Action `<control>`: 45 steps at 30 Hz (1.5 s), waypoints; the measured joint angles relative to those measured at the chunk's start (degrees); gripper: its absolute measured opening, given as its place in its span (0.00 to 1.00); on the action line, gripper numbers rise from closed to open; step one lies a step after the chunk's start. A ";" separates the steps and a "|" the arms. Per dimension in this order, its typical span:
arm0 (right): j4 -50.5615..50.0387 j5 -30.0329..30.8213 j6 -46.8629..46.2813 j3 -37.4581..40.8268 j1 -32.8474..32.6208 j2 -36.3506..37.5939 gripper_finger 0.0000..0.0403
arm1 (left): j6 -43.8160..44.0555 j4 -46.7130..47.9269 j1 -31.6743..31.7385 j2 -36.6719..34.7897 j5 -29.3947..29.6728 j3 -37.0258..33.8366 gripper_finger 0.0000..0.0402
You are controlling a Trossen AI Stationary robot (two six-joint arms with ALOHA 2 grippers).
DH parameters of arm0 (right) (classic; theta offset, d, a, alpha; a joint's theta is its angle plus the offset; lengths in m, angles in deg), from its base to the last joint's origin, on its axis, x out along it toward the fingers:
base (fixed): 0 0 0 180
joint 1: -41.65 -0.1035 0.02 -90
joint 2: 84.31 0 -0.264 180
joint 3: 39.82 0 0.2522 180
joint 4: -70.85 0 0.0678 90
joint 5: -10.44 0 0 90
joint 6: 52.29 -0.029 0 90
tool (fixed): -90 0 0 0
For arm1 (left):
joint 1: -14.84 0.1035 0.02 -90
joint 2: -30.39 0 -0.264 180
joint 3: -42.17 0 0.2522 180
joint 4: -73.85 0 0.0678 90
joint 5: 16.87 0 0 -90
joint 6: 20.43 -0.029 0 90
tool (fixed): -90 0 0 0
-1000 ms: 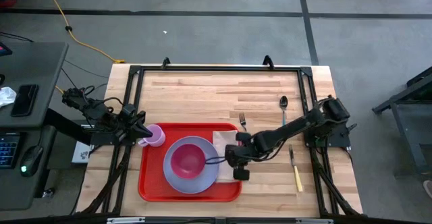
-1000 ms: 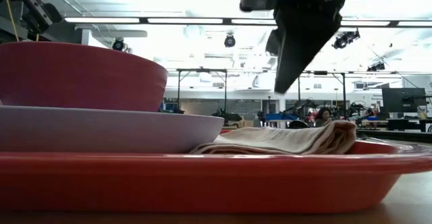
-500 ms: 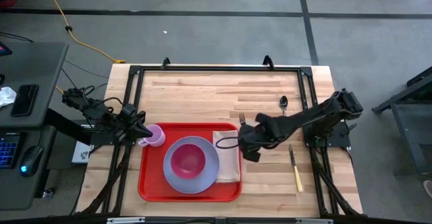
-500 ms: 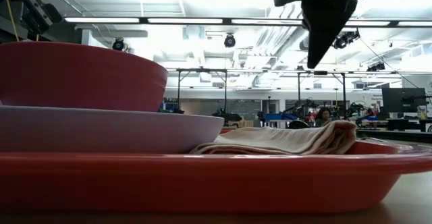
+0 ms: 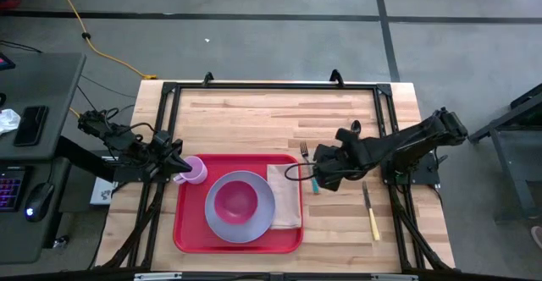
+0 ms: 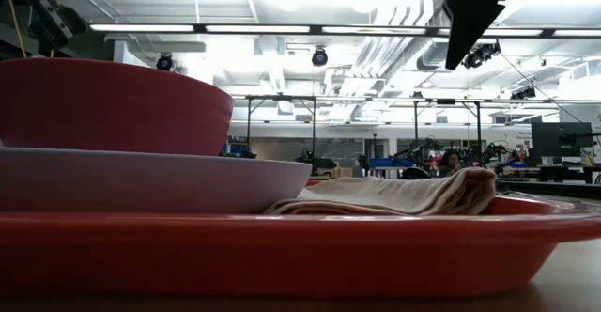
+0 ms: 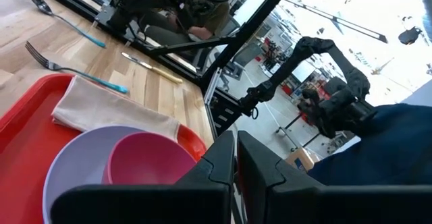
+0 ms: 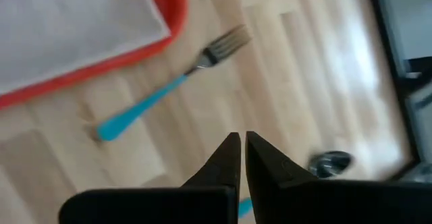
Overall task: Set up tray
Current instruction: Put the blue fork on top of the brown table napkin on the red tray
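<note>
While right jaws (image 5: 315, 179) hang clenched and empty above bench (image 5: 254, 112), blue-handled fork (image 8: 169, 86) lies on wood just beside tray (image 5: 188, 230) edge. Left jaws (image 5: 179, 168) nearly closed, parked at tray's left edge by pink cup (image 5: 196, 170); grip on cup unclear. Tray holds purple plate (image 5: 222, 222), red bowl (image 5: 235, 201), tan napkin (image 5: 286, 195).

Tray (image 5: 185, 230): red plastic, smooth with a slight gloss; lavender plate (image 5: 217, 223) and dark pink bowl (image 5: 235, 201) on it look like smooth plastic too. Napkin (image 5: 286, 198): tan cloth, matt, softly creased. Surface (image 5: 254, 116): pale wood in jointed strips, matt; fork (image 8: 169, 89): shiny metal head, glossy blue plastic handle.
</note>
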 joint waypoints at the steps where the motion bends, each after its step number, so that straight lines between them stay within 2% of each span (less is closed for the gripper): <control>1: -1.10 1.05 0.01 0.00 0.03 0.45 0.01 | 0.00 0.02 -0.02 0.00 0.00 0.00 0.12; 5: -4.89 4.13 2.74 0.00 0.73 2.58 0.01 | -0.01 0.00 -0.02 0.00 0.00 0.00 0.12; 10: -5.36 3.90 8.90 0.00 2.27 5.23 0.00 | -0.01 0.00 0.00 -0.02 -0.02 0.00 0.12; 24: 1.41 3.92 23.00 -0.02 4.38 6.94 0.00 | -4.65 0.16 -0.02 0.00 -0.36 0.00 0.12; 30: 0.77 -0.25 19.46 -0.02 9.19 6.94 0.03 | -4.97 3.81 -0.01 0.00 -0.91 -0.02 0.12; 33: 0.74 -2.58 17.60 -0.02 11.65 6.92 0.04 | -9.24 3.29 0.00 -0.02 -1.71 -0.02 0.12; 39: 0.79 -3.19 17.56 -0.02 14.36 6.92 0.09 | -16.49 -0.55 -0.02 -0.02 -6.60 -0.02 0.12; 45: 1.24 -3.94 13.86 -0.02 16.10 6.92 0.14 | -17.18 0.42 -0.02 0.00 -5.69 -0.02 0.12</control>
